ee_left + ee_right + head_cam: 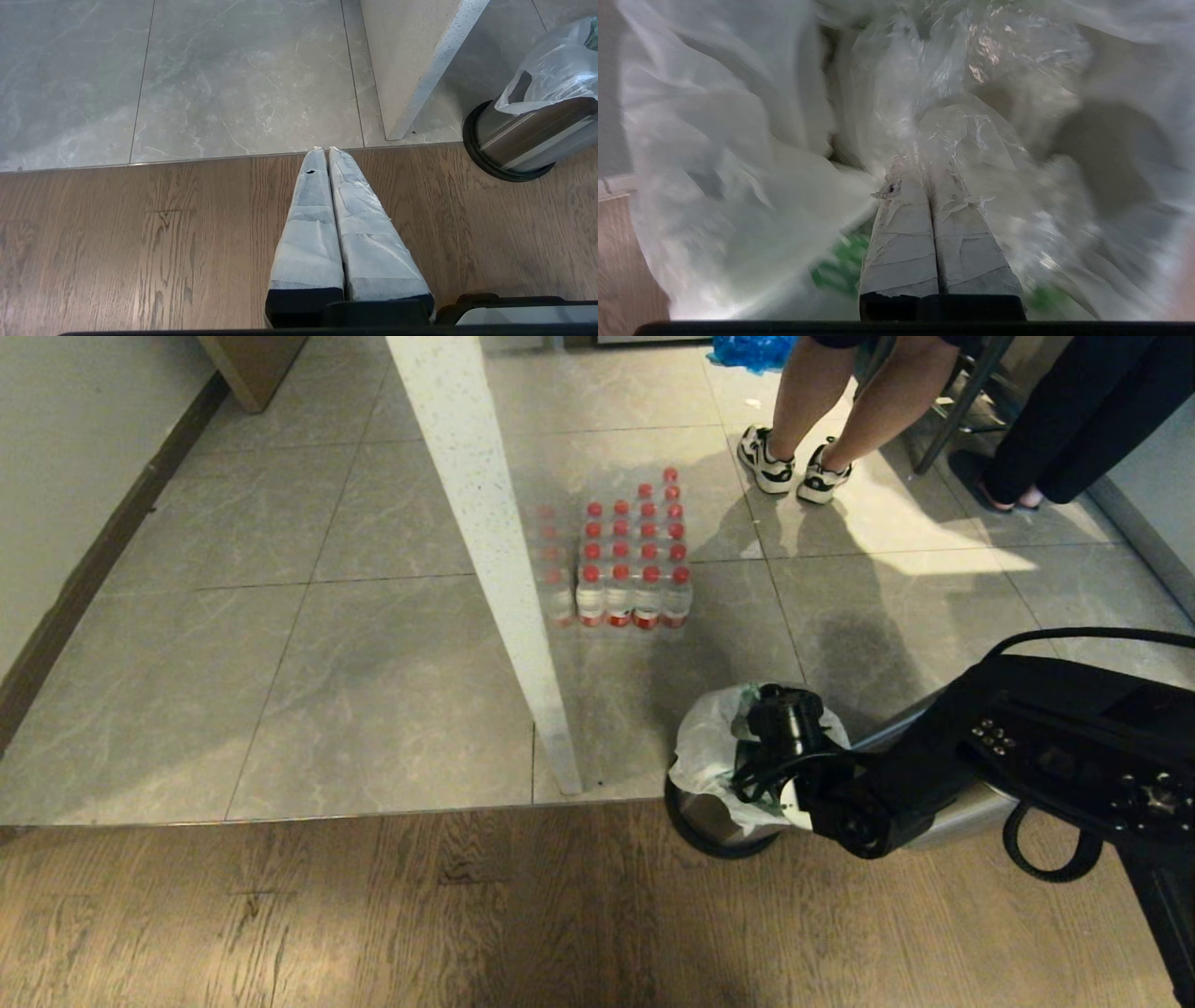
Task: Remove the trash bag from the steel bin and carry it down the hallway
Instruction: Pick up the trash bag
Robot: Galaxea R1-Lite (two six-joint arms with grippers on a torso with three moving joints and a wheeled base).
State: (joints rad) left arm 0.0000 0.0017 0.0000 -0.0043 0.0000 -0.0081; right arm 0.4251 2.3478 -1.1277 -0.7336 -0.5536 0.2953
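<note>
The trash bag, thin white plastic with green print, sits bunched over the mouth of the steel bin, which stands on the wooden floor at the edge of the grey tiles. My right arm reaches in from the right and its wrist covers the bin's mouth. In the right wrist view my right gripper is shut, its tips buried in gathered folds of the bag. My left gripper hangs shut and empty above the wooden floor, left of the bin.
A white speckled post stands just left of the bin. A shrink-wrapped pack of red-capped bottles sits on the tiles beyond. Two people's legs and a blue bag are at the far right. A wall with a dark baseboard runs along the left.
</note>
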